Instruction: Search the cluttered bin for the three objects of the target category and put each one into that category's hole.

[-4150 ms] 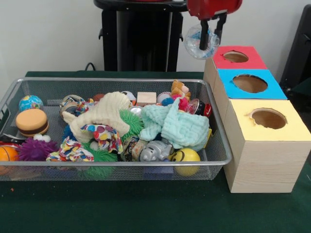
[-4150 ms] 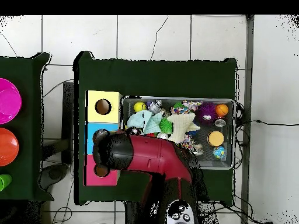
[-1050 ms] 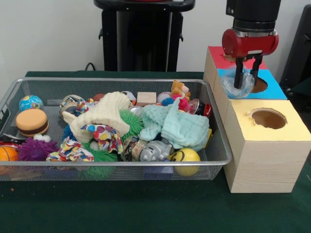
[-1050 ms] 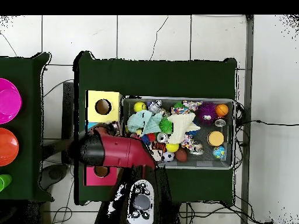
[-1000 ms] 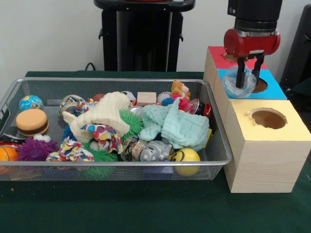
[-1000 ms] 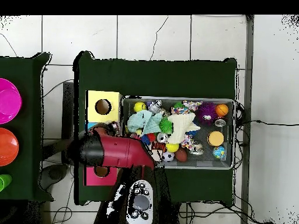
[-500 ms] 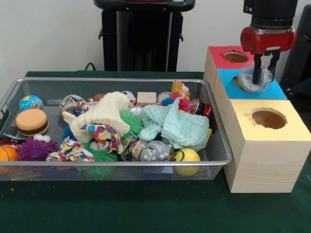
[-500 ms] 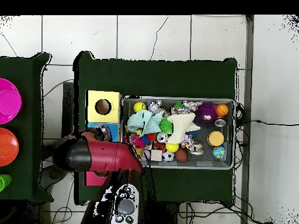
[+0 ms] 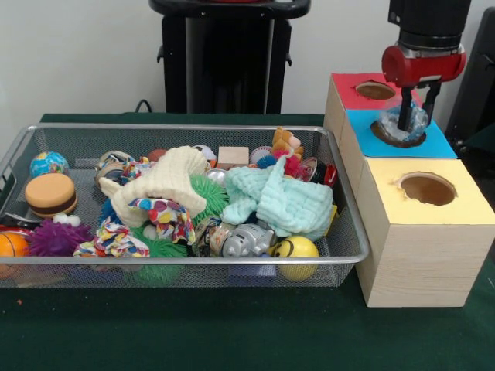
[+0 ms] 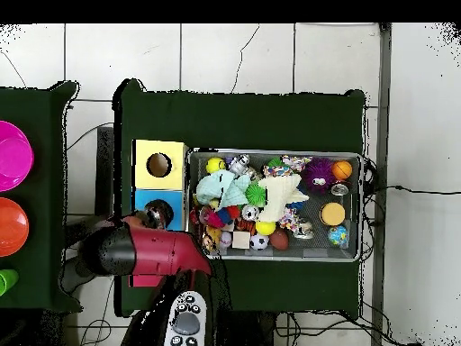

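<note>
While over blue box hole [image 9: 397, 133], pincer [image 9: 414, 109] grips clear ball [image 9: 404, 120]; round, no long axis.

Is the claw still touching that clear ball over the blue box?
Touching. In the front view the gripper fingers straddle the clear ball, which sits at the hole of the blue box.

Front camera: low, close, angled down from above the dark green tabletop [image 9: 232, 340], facing the silver wire-mesh bin [image 9: 178, 267], boxes at 3 o'clock. Overhead camera: high, straight down, far; bin [image 10: 364, 207] at 3 o'clock of centre. Both share bin and the wooden three-box row with red, blue, yellow tops [image 9: 433, 255].
</note>
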Controlling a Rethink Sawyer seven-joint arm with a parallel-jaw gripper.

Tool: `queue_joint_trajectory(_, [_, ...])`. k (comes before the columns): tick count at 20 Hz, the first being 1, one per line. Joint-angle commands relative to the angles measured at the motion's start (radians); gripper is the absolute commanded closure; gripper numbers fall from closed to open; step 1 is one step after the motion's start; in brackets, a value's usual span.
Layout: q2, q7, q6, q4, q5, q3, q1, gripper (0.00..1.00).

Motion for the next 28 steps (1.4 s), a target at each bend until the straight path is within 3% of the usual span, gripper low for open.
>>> queue_joint_trajectory(1, [0.041, 0.27, -0.073, 0.103, 0.029, 0.059, -0.052, 1.0])
queue_joint_trajectory(7, [0.038, 0.253, -0.08, 0.111, 0.021, 0.065, -0.07, 1.0])
queue_joint_trajectory(28, [0.043, 0.258, -0.009, 0.072, 0.03, 0.032, -0.032, 1.0])
